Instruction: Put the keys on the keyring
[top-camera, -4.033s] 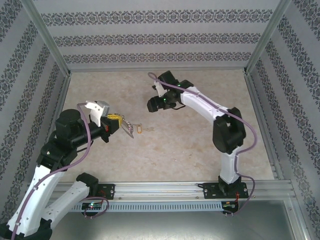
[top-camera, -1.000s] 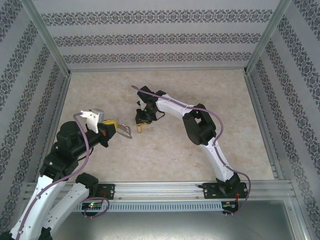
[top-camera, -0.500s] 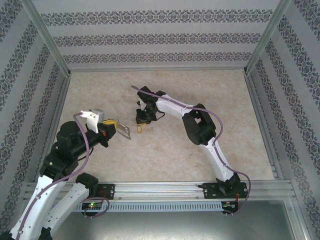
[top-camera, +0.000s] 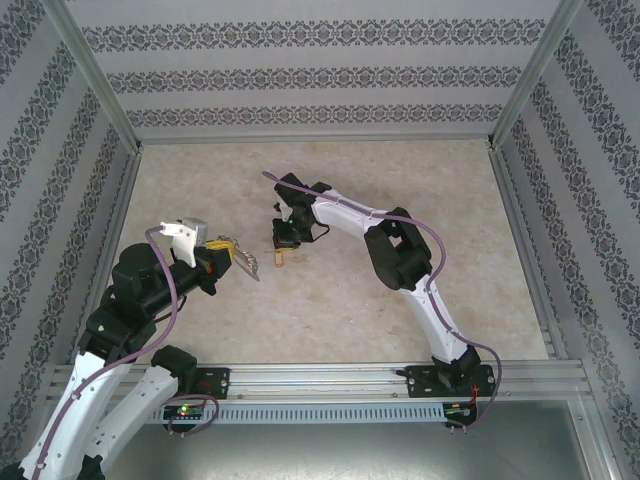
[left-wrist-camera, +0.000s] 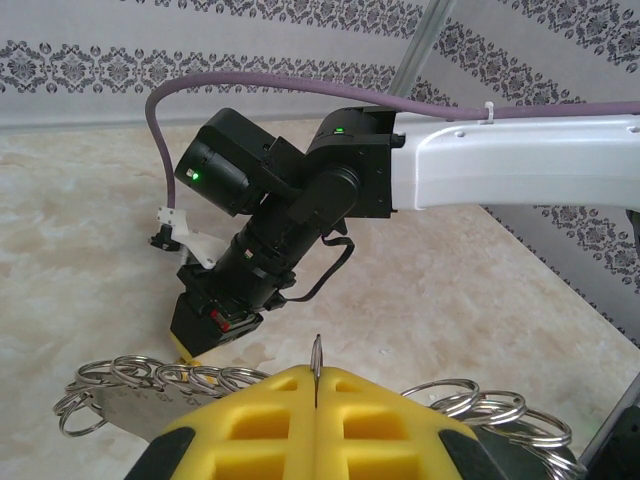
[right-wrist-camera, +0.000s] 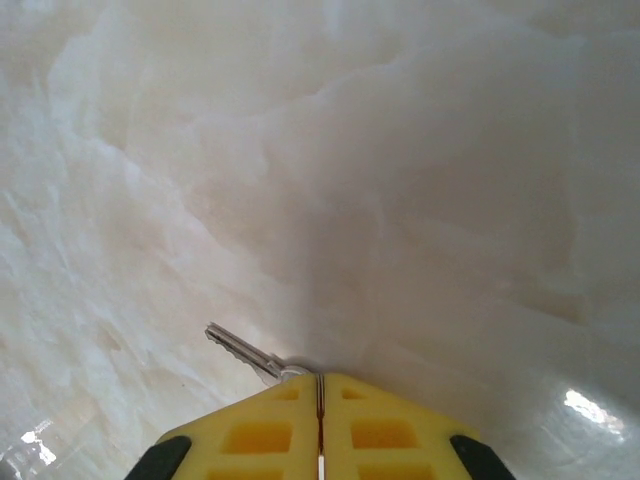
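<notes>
My left gripper (left-wrist-camera: 316, 385) is shut on the keyring (left-wrist-camera: 316, 352), a thin metal loop seen edge-on between the yellow fingers. Several small silver rings (left-wrist-camera: 150, 378) hang off it on both sides, with a flat grey metal piece at the lower left. From above, this silvery cluster of rings (top-camera: 247, 263) juts from the left gripper (top-camera: 228, 252). My right gripper (right-wrist-camera: 320, 385) points down at the table and is shut on the head of one silver key (right-wrist-camera: 240, 350), whose blade lies on the surface. From above, the right gripper (top-camera: 281, 252) stands just right of the cluster.
The beige marbled tabletop (top-camera: 330, 300) is walled by patterned panels with metal corner posts (top-camera: 520, 85). The right arm's white link (left-wrist-camera: 520, 165) and black wrist (left-wrist-camera: 270, 250) cross in front of the left gripper. An aluminium rail (top-camera: 330, 378) runs along the near edge.
Four seconds ago the right arm was raised at the back centre; it has come down to the table beside the left gripper. Over the last second both arms have barely moved.
</notes>
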